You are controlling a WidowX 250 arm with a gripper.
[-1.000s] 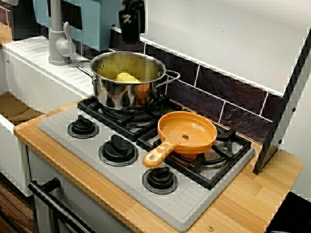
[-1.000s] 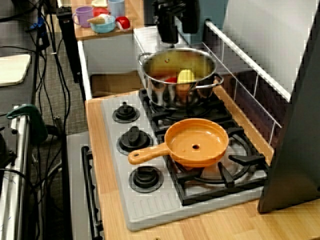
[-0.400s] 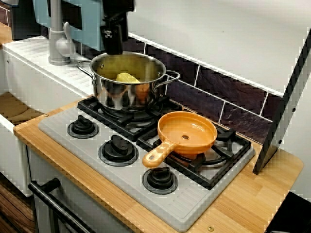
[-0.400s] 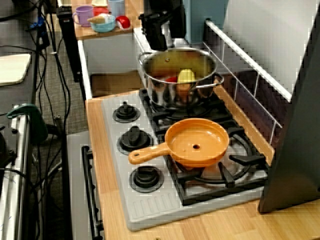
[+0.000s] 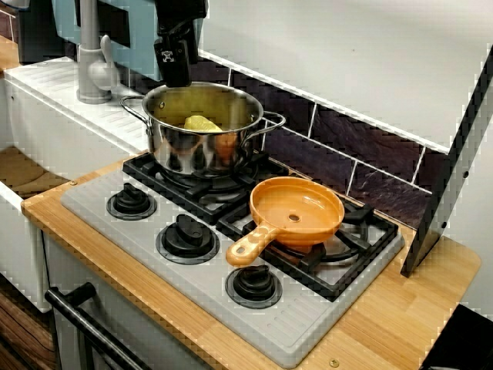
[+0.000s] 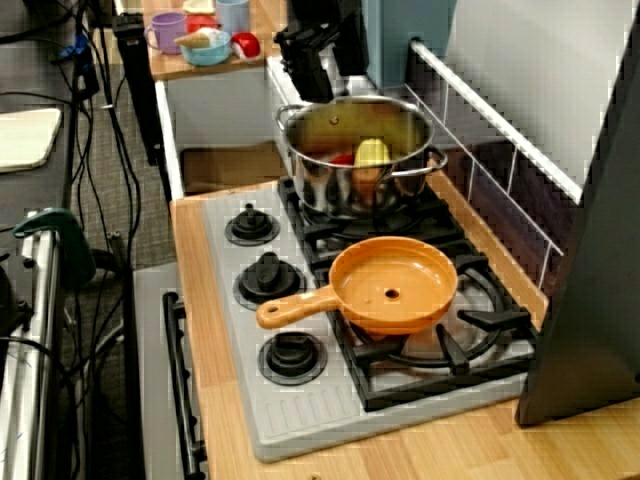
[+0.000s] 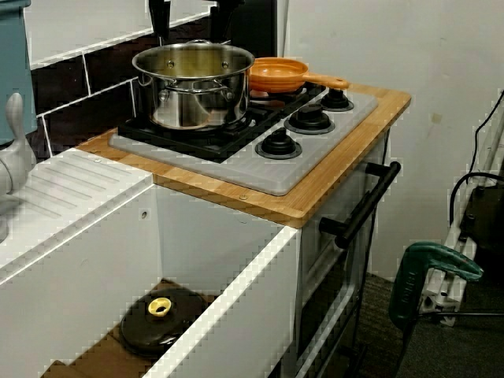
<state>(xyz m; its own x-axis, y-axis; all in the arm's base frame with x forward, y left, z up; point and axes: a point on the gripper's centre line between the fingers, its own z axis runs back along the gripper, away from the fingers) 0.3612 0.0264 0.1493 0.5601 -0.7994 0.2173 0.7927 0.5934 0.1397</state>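
Note:
My black gripper (image 5: 174,65) hangs just above the back-left rim of a steel pot (image 5: 202,131) on the rear burner. In the view from the sink side its two fingers stand apart over the pot (image 7: 193,83), so the gripper (image 7: 189,9) is open and holds nothing. From above, the gripper (image 6: 309,72) is beside the pot's (image 6: 360,150) far rim. Inside the pot lie a yellow corn piece (image 6: 372,152) and a red item (image 6: 342,159). An empty orange pan (image 5: 296,210) sits on the front burner, handle toward the knobs.
A grey faucet (image 5: 92,58) and white sink lie left of the stove. A black lid with a yellow knob (image 7: 161,319) rests in the sink. A dark panel (image 5: 451,162) leans at the stove's right end. Cups stand on a shelf (image 6: 205,40) behind.
The gripper has moved left from behind the pot's middle to its back-left rim, turned, and come slightly lower. Pot and pan have not moved.

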